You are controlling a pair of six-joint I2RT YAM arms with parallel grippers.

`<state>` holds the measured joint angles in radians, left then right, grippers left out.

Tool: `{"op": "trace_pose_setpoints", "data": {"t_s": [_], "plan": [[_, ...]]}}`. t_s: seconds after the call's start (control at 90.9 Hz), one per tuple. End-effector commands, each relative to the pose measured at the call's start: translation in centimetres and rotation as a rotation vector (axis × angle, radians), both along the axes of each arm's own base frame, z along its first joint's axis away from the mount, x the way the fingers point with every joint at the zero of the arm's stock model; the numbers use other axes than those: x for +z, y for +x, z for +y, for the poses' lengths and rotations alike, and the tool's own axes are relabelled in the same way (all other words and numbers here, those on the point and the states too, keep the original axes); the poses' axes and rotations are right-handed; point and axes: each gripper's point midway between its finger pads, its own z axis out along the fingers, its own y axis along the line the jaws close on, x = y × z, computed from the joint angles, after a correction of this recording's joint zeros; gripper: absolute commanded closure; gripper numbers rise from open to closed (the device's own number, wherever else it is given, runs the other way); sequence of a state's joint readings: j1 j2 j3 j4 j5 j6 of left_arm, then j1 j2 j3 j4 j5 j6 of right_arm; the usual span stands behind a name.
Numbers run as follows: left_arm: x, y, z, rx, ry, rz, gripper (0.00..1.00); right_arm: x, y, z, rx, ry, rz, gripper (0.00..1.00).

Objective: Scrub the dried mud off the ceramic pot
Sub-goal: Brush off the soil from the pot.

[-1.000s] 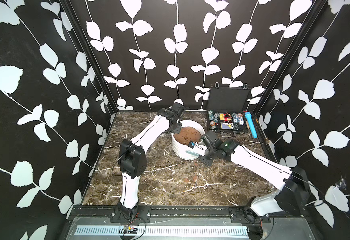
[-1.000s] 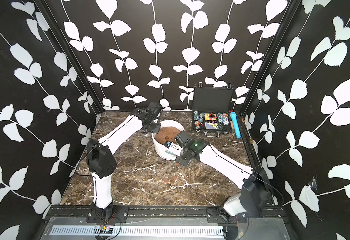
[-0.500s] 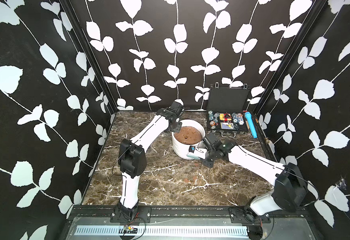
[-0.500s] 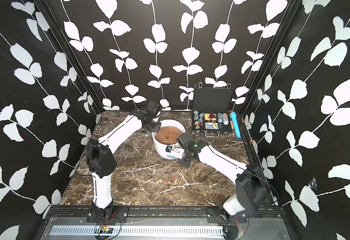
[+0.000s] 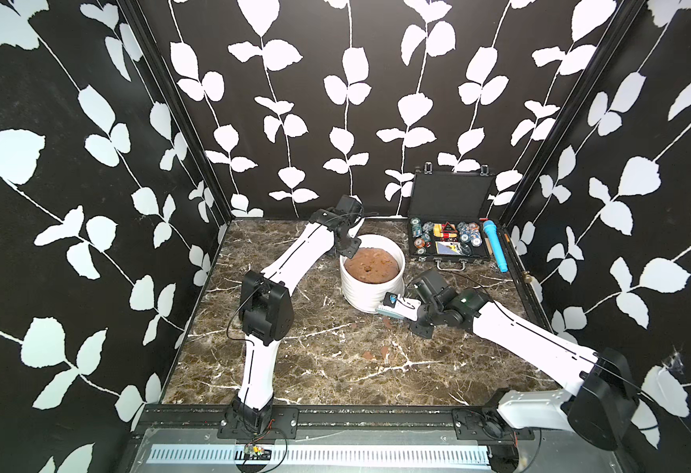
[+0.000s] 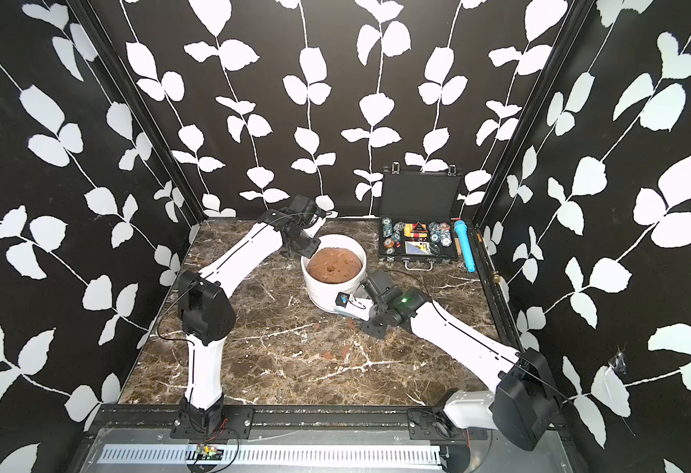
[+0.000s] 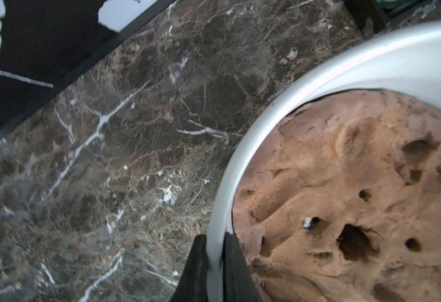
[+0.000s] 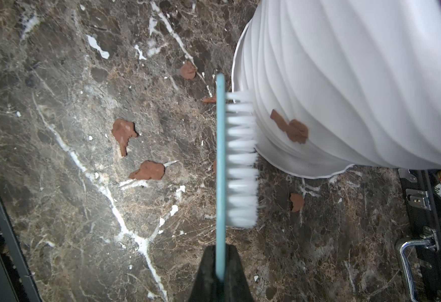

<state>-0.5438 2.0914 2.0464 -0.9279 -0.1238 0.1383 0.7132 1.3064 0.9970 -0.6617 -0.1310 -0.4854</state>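
The ceramic pot [image 5: 360, 293], white and ribbed, stands mid-table in both top views [image 6: 323, 297]. My left gripper [image 7: 216, 251] is shut on its far rim [image 7: 240, 146], one finger outside and one inside. My right gripper [image 8: 220, 258] is shut on a brush with a pale blue back [image 8: 220, 157]. The white bristles [image 8: 241, 162] press against the pot's lower wall [image 8: 358, 78] near its base. A blotch of dried mud [image 8: 294, 129] sticks to that wall just beside the bristles. Several mud flakes [image 8: 122, 132] lie on the marble table in front of the pot [image 5: 385, 351].
A domed brown mass [image 5: 372, 266] with holes fills the pot. At the back right, an open black case of chips [image 5: 448, 245] stands with a blue cylinder [image 5: 495, 247] beside it. The case's metal handle [image 8: 410, 261] lies near the brush. Patterned walls close three sides.
My right gripper has drawn the brush down the pot's near wall toward the table. The left gripper has kept its hold on the rim.
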Motion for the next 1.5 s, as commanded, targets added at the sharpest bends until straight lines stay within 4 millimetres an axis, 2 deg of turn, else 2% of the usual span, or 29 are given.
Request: {"op": "trace_pose_setpoints", "data": {"t_s": [0.0, 0.088, 0.143, 0.264, 0.33, 0.396, 0.44, 0.539, 0.66, 0.726, 0.836, 0.924, 1.012, 1.1, 1.232, 1.331, 1.397, 1.485], "plan": [[-2.2, 0.0, 0.4, -0.171, 0.133, 0.030, 1.00, 1.5, 0.4, 0.3, 0.013, 0.011, -0.027, 1.00], [-2.3, 0.0, 0.3, -0.220, 0.165, 0.038, 0.99, 2.0, 0.6, 0.4, 0.019, 0.012, -0.036, 1.00], [-1.9, 0.0, 0.1, -0.242, 0.160, 0.039, 0.95, 2.2, 0.7, 0.3, 0.017, 0.012, -0.039, 1.00], [-0.1, 0.1, -0.1, -0.243, 0.141, 0.004, 0.87, 2.3, 0.6, 0.1, 0.015, 0.015, -0.039, 1.00], [1.0, 0.1, -0.1, -0.237, 0.131, -0.011, 0.77, 2.4, 0.6, 0.0, 0.012, 0.015, -0.040, 1.00], [2.0, 0.1, 0.2, -0.215, 0.136, -0.022, 0.72, 2.4, 0.6, -0.1, 0.007, 0.014, -0.042, 1.00], [3.0, 0.2, 0.7, -0.182, 0.145, -0.036, 0.69, 2.6, 0.6, -0.2, 0.005, 0.016, -0.043, 1.00], [5.7, -0.4, 2.0, -0.086, 0.137, -0.054, 0.53, 2.5, 0.4, -0.4, 0.002, 0.028, -0.027, 1.00], [8.0, -2.3, 2.7, 0.072, 0.018, -0.039, 0.47, 2.2, 0.6, -0.6, 0.002, 0.027, -0.014, 1.00], [8.3, -3.5, 2.6, 0.170, -0.088, -0.009, 0.43, 2.2, 0.8, -0.6, 0.001, 0.024, -0.013, 1.00], [7.3, -5.3, 4.1, 0.397, -0.141, 0.006, 0.37, 2.8, 1.0, -0.7, -0.002, 0.034, -0.028, 1.00], [6.8, -7.5, 5.2, 0.593, -0.193, 0.045, 0.36, 3.4, 1.1, -0.8, -0.008, 0.053, -0.046, 1.00], [6.4, -9.4, 5.1, 0.717, -0.228, 0.072, 0.35, 3.7, 1.3, -0.6, -0.011, 0.066, -0.054, 1.00], [5.7, -10.4, 3.9, 0.780, -0.262, 0.094, 0.32, 3.7, 1.4, -0.3, -0.007, 0.076, -0.051, 1.00], [3.6, -11.0, 2.6, 0.840, -0.281, 0.161, 0.32, 3.5, 1.1, 0.0, 0.017, 0.088, -0.038, 1.00], [2.4, -10.7, 2.1, 0.864, -0.305, 0.173, 0.35, 3.8, 0.7, 0.5, 0.043, 0.122, -0.037, 1.00], [1.7, -10.5, 1.1, 0.855, -0.340, 0.194, 0.37, 3.9, 0.6, 0.7, 0.053, 0.134, -0.036, 1.00], [0.7, -10.2, 0.6, 0.845, -0.316, 0.204, 0.38, 3.7, 0.7, 0.7, 0.052, 0.130, -0.030, 1.00]]}}
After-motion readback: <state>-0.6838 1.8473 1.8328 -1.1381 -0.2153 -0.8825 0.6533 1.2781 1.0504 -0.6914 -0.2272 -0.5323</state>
